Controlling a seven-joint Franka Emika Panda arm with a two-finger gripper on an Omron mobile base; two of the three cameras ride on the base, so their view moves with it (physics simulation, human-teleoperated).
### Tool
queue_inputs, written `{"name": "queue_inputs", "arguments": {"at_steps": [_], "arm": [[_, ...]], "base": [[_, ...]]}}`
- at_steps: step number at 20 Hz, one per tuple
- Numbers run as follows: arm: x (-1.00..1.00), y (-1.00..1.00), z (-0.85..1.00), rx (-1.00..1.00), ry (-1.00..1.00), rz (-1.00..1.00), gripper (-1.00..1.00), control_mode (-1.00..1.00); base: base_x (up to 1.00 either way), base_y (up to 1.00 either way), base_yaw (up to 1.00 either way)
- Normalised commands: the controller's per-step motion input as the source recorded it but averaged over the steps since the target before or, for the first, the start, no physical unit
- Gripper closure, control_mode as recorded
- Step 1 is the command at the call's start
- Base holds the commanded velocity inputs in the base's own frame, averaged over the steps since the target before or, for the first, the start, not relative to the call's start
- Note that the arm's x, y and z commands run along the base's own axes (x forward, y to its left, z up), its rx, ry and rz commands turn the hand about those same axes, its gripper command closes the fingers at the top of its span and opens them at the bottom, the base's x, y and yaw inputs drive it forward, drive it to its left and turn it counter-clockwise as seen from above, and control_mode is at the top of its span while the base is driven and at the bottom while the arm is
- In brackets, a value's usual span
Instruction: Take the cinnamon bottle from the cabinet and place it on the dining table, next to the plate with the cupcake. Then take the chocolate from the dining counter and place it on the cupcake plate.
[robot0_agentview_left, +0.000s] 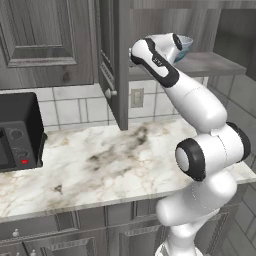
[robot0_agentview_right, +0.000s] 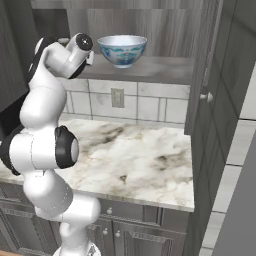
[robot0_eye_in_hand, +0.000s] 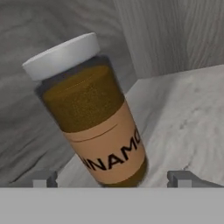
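The gripper (robot0_eye_in_hand: 112, 179) stands wide open, its two finger tips (robot0_eye_in_hand: 43, 178) set well apart on either side of the base of the one cinnamon bottle (robot0_eye_in_hand: 94, 113), neither visibly touching it; it holds nothing. The bottle stands on the shelf of the cabinet (robot0_eye_in_hand: 192, 118), close in front of the hand, its pale lid away from the tips and its tan label facing the camera. The tilt in the hand view may be the camera's own roll.

On the same shelf, beside the arm's wrist, sits one blue-and-white bowl (robot0_agentview_right: 122, 49). Two cabinet doors hang open. Below the cabinet lies one marble counter (robot0_agentview_right: 140, 160), with one wall outlet (robot0_agentview_right: 117, 98) on the tiles behind it and one black microwave (robot0_agentview_left: 19, 131) far to the left of the cabinet.
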Motion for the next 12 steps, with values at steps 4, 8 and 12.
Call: {"name": "queue_inputs", "arguments": {"at_steps": [4,8,12], "arm": [[0.24,0.06,-0.05,0.0,0.0,0.0,-1.0,-1.0],[0.17,0.07,0.0,0.0,-0.01,0.0,-1.0,-1.0],[0.16,0.13,-0.03,0.0,-0.01,0.0,-1.0,-1.0]], "base": [[0.0,0.0,0.0],[0.0,0.0,0.0],[0.0,0.0,0.0]]}}
